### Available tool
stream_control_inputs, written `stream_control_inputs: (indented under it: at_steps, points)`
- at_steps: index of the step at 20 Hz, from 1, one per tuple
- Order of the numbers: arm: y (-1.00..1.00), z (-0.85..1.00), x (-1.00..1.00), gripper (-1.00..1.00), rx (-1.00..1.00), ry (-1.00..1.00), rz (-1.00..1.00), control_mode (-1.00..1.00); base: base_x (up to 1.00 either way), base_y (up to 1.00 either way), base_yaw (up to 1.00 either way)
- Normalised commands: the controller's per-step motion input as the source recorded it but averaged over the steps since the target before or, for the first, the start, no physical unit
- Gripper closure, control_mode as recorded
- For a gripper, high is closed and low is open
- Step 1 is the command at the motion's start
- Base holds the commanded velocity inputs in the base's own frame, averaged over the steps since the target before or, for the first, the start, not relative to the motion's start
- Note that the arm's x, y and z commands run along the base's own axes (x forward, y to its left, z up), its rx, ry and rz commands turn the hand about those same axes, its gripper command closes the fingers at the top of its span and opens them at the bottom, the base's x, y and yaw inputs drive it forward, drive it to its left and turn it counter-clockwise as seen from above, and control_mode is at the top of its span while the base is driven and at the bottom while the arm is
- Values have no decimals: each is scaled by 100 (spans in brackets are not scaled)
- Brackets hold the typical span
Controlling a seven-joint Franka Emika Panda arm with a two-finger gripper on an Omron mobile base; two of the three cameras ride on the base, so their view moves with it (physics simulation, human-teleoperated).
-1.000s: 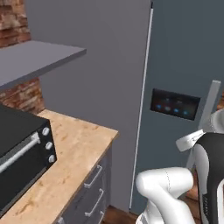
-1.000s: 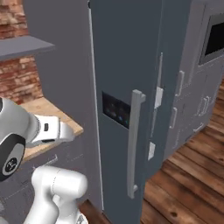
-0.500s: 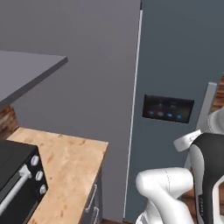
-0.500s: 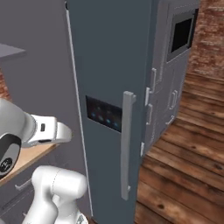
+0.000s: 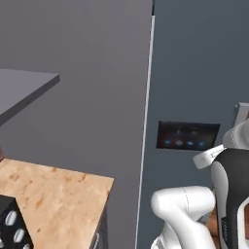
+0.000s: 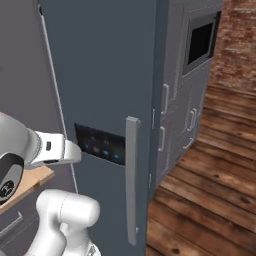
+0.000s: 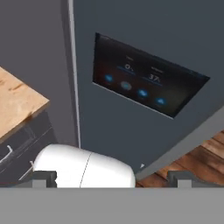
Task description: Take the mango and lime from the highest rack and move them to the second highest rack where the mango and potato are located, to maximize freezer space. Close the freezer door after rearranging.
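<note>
Your end effector stands spread as wide as it goes, its two dark fingertips far apart at the near edge of the hand view, holding and touching nothing. The tall slate blue-grey freezer door with its grey vertical bar handle is partly open ahead of you, its dark control panel facing the hand. The light wooden desk lies to the left.

The white arm rose from the five o'clock corner of the left base view, elbow folded low and forearm reaching toward three o'clock. The gripper held nothing, its jaws spread wide.
</note>
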Motion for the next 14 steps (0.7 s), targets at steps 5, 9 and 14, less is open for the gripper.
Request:
stream_control_inputs:
  at_steps: [5, 9, 14]
  points:
    - [0, 0, 0, -100, 0, 0, 0, 100, 53, 0, 0]
    - [0, 0, 14, -100, 11, -1, 0, -100, 22, 0, 0]
    - [6, 31, 31, -100, 40, 0, -7, -100, 0, 0, 0]
